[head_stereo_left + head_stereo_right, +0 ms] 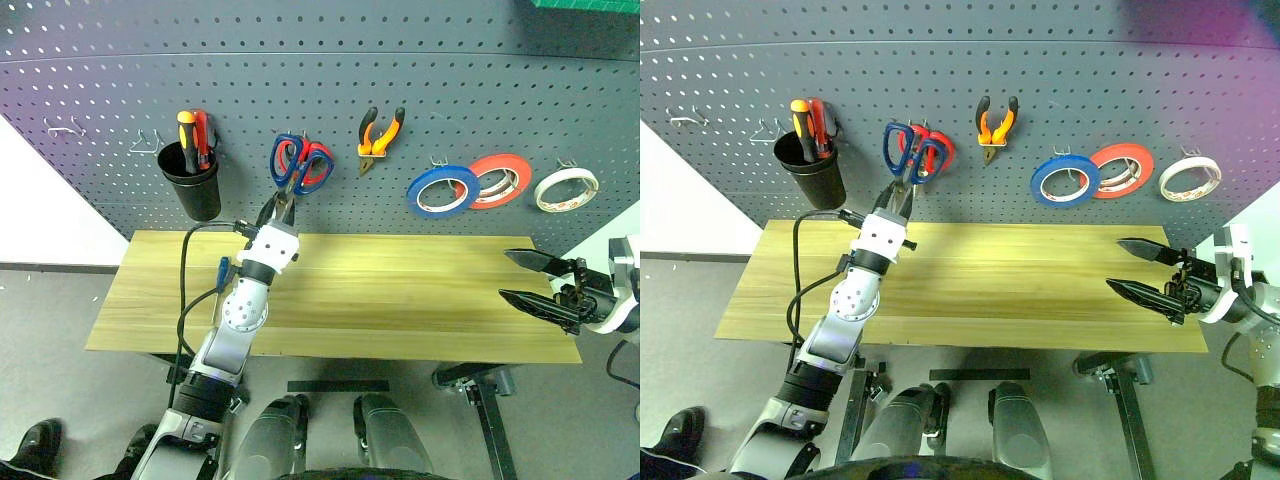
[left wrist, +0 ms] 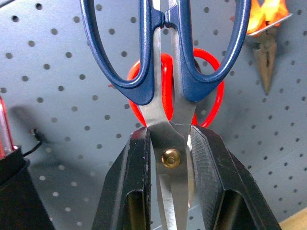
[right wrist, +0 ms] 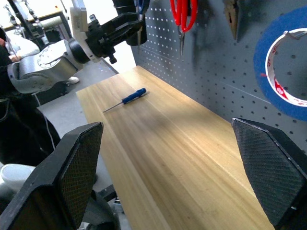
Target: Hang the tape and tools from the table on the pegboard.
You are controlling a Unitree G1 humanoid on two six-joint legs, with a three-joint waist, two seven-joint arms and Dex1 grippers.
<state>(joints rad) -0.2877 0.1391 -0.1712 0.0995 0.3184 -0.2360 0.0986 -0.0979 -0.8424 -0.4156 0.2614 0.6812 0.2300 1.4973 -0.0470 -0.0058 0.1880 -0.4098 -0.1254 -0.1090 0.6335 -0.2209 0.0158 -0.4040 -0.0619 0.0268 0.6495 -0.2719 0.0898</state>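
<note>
My left gripper (image 1: 282,208) is shut on the steel blades of the dark-blue-handled scissors (image 2: 168,72), just at the pivot. It holds them handles up against the pegboard (image 1: 420,70), in front of the hanging red-handled scissors (image 1: 320,165). I cannot tell whether a handle is over a hook. The blue-handled screwdriver (image 3: 127,99) lies on the table (image 1: 400,300) near its left end. The orange-and-black pliers (image 1: 380,130) and the blue tape (image 1: 443,191) hang on the board. My right gripper (image 1: 504,274) stands open over the table's right end, holding nothing.
A red-orange roll (image 1: 498,180) and a white roll (image 1: 566,188) hang right of the blue tape. A black cup (image 1: 192,182) holding red and yellow-handled screwdrivers hangs at the board's left, with bare hooks (image 1: 66,128) further left.
</note>
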